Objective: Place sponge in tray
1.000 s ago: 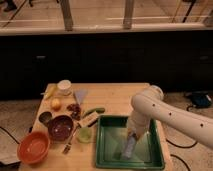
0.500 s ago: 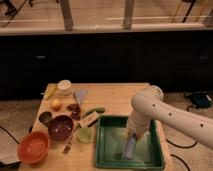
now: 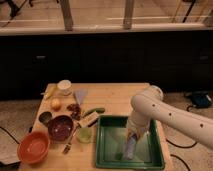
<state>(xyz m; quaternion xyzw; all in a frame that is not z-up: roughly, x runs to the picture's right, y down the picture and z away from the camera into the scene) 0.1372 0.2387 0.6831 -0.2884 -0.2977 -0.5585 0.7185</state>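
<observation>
At lower right of the frame, the tool [image 3: 133, 136] is pinching the sponge [image 3: 129, 149] by its top end. The sponge is hanging near-vertical directly below, inside the tray [image 3: 111, 142].

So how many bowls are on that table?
2: an orange bowl at the table's front left corner, a dark red bowl just behind it. Not counting small round cups. The robot's jaws are over the green tray; none seems hidden.
</observation>
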